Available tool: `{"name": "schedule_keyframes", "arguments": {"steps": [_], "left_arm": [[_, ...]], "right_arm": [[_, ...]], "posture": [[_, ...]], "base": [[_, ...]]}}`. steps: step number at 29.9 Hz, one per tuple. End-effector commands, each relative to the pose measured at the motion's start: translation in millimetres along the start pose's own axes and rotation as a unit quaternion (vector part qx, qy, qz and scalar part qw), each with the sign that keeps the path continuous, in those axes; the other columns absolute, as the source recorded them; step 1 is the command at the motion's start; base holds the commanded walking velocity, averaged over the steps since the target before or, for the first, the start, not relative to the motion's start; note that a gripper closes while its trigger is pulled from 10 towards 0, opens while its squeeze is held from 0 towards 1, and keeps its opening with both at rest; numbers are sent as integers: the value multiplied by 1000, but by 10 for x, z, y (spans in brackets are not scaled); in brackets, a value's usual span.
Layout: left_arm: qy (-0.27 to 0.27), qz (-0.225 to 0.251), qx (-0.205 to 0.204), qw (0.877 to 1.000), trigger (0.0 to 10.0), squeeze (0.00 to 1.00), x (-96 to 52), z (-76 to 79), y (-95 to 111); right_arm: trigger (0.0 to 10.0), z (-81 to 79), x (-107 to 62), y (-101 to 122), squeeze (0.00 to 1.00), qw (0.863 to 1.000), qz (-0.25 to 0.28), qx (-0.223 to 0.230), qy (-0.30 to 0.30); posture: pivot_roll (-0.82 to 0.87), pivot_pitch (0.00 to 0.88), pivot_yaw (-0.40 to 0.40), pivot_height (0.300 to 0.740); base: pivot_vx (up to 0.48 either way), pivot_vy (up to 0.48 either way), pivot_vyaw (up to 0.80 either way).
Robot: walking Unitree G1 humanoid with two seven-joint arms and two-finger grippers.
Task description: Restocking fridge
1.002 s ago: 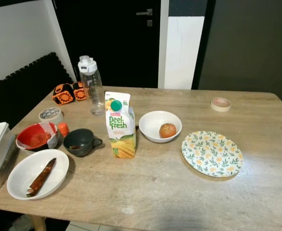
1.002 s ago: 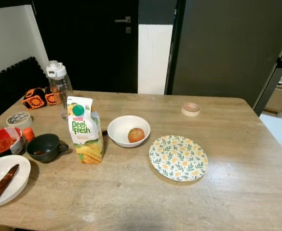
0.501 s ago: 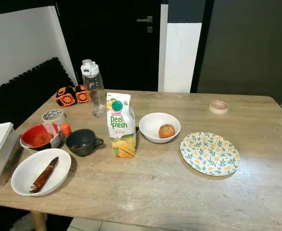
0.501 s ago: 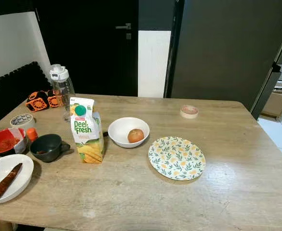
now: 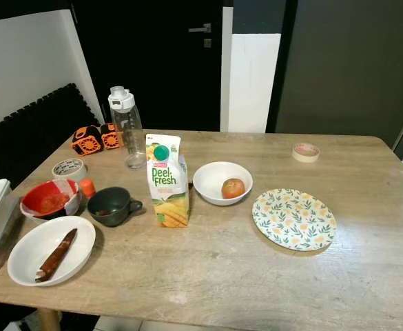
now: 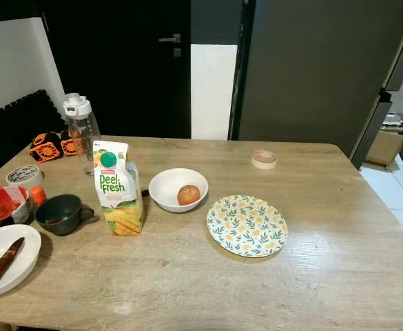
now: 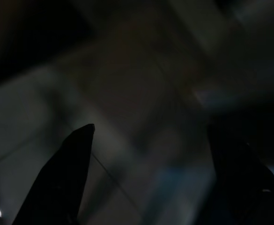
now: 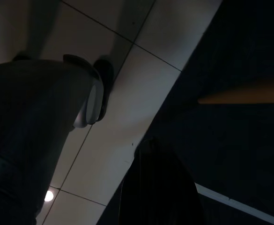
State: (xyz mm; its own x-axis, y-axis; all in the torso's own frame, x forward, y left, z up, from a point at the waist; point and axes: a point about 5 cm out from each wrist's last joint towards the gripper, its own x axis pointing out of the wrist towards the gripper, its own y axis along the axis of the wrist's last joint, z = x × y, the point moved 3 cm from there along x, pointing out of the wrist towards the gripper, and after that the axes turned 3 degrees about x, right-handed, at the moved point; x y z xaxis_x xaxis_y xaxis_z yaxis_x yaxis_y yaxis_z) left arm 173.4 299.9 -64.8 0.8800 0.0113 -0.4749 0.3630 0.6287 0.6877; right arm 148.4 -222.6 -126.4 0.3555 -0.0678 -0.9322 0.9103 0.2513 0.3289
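- A juice carton stands upright near the middle of the wooden bench.
- Just beside it, a white bowl holds an apple; a flowered plate lies further to the right.
- To the carton's left are a dark cup, a red bowl and a white dish with a sausage.
- A water bottle stands behind.
- The left pincer hangs in shade over floor tiles, its fingers wide apart.
- The right pincer hangs above the tiled floor; I cannot tell its state.

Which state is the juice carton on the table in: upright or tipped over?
Upright. The juice carton stands on its base on the table, gabled top and green cap uppermost, label reading level.
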Motion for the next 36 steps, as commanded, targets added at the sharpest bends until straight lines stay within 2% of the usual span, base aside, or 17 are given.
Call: {"name": "schedule_keyframes", "arguments": {"steps": [1,4,7,11,12,13,15,16,18,21,22,24,25,27,31,33,36], "left_arm": [[-39,-40,25,998,10000,0,-46,22,-61],[-88,-76,48,992,10000,0,-68,91,-125],[-182,-162,119,963,10000,0,-162,195,-273],[-260,-190,131,938,10000,0,-230,293,-274],[-340,-205,139,907,10000,0,-290,420,-228],[-340,-205,139,907,10000,0,-290,420,-228],[-409,-241,164,865,10000,0,-347,552,-269],[-409,-241,164,865,10000,0,-347,552,-269],[-455,-274,182,827,10000,0,-383,661,-333],[-503,-289,193,791,10000,0,-413,803,-347],[-503,-289,193,791,10000,0,-413,803,-347],[-546,-298,203,756,10000,0,-460,958,-330],[-546,-298,203,756,10000,0,-460,958,-330],[-581,-291,206,732,10000,0,-518,1123,-266],[-619,-267,207,709,10000,0,-573,1325,-160],[-671,-199,188,689,10000,0,-614,1657,105],[-697,-164,181,674,10000,0,-651,1811,252]], "right_arm": [[10000,-8,0,-23,0,1000,-5,2,3],[10000,-3,-1,-17,0,1000,-4,1,3],[10000,6,-1,1,0,1000,-2,0,2],[10000,13,-1,17,0,1000,-1,-1,2],[10000,18,-1,26,0,1000,0,-2,1],[10000,18,-1,26,0,1000,0,-2,1],[10000,21,-1,25,0,1000,0,-4,1],[10000,21,-1,25,0,1000,0,-4,1],[10000,24,-1,22,0,1000,-1,-6,1],[10000,22,-1,22,0,1000,-1,-5,1],[10000,22,-1,22,0,1000,-1,-5,1],[10000,19,-1,24,0,1000,0,-4,1],[10000,19,-1,24,0,1000,0,-4,1],[10000,22,-1,23,0,1000,0,-2,1],[10000,29,-3,12,0,1000,-1,-2,0],[10000,24,-3,-3,0,1000,-3,-2,1],[10000,12,-1,0,0,1000,-3,-1,2]], "posture": [[-63,0,12,740],[-62,0,11,740],[-60,0,9,740],[-62,0,9,740],[-62,0,9,740],[-62,0,9,740],[-57,0,4,740],[-57,0,4,740],[-57,0,4,740],[-61,0,3,740],[-61,0,3,740],[-61,0,4,740],[-61,0,4,740],[-61,0,4,740],[-62,0,7,740],[-62,0,7,740],[-62,0,7,740]], "base": [[0,0,0],[0,0,0],[0,0,0],[0,0,0],[0,0,0],[0,0,0],[0,0,0],[0,0,0],[0,0,0],[0,0,0],[0,0,0],[0,0,0],[0,0,0],[0,0,0],[0,0,0],[0,0,0],[0,0,0]]}}
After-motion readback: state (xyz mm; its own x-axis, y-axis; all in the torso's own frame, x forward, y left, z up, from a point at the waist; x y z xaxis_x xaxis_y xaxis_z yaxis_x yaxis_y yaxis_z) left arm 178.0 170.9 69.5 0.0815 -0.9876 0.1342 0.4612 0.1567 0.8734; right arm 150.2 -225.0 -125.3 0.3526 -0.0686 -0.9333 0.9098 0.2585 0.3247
